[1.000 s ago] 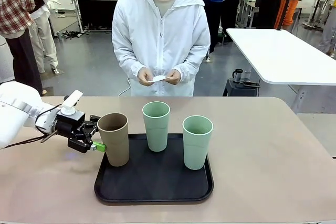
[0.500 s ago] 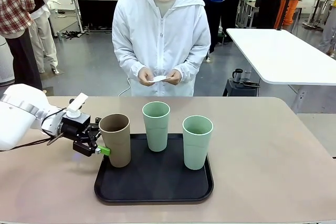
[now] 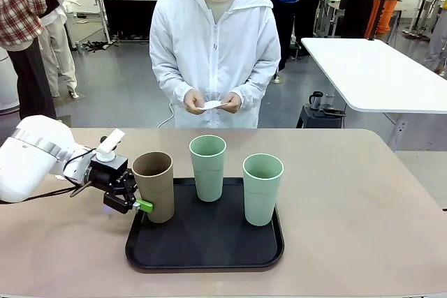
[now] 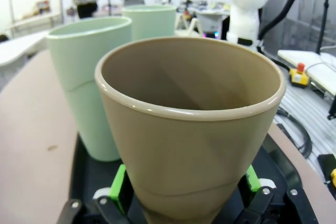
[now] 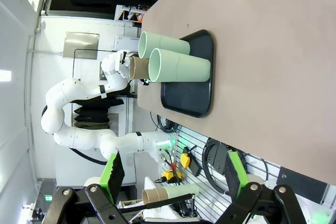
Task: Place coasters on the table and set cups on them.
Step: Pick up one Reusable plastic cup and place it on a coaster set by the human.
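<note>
The tan-brown cup stands at the left end of the black tray, with two pale green cups beside it. My left gripper reaches in from the left, open, its fingers straddling the tan cup's lower part. In the left wrist view, the green pads sit close against both sides of the tan cup. My right gripper hangs open and holds nothing, away from the table. Across the table, a person's hands hold the white coasters.
The beige table is bare to the right and left of the tray. A white table stands behind at the right. People stand farther back in the room.
My left gripper has slid to the right, closer in around the tan cup's base, and the cup has shifted slightly right. The person and the green cups have not moved.
</note>
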Controlling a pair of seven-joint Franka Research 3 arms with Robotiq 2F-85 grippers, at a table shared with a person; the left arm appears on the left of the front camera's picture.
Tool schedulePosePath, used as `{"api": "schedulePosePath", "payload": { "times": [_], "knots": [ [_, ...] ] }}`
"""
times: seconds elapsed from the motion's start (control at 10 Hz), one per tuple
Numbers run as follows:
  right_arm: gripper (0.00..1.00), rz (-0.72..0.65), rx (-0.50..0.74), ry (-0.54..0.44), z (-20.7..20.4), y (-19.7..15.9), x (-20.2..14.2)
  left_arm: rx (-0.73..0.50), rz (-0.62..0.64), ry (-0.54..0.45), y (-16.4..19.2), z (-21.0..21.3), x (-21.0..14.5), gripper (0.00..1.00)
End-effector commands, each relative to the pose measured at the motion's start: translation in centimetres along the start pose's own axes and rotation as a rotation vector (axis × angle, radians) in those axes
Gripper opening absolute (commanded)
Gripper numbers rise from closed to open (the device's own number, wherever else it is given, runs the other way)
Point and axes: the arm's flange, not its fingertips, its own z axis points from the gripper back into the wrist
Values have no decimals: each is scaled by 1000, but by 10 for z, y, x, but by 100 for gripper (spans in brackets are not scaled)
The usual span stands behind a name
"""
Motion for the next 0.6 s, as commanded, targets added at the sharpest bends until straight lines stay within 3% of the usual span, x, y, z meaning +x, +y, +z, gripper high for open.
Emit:
{"api": "schedulePosePath", "payload": {
  "times": [0.0,0.1,0.2,0.3,0.4,0.5],
  "knots": [
    [100,-2,12,1,0,0,0,-1,-54,-17,2,0,-4,40],
    [100,-2,12,1,0,0,0,0,-56,-18,1,0,-4,40],
    [100,-2,12,1,0,0,0,1,-58,-21,0,2,-2,0],
    [100,-2,12,1,0,0,0,1,-59,-22,-3,2,2,35],
    [100,-2,12,1,0,0,0,35,-68,-25,-8,4,17,0],
    [100,-2,12,1,0,0,0,82,-20,-15,-15,5,42,0]
  ]
}}
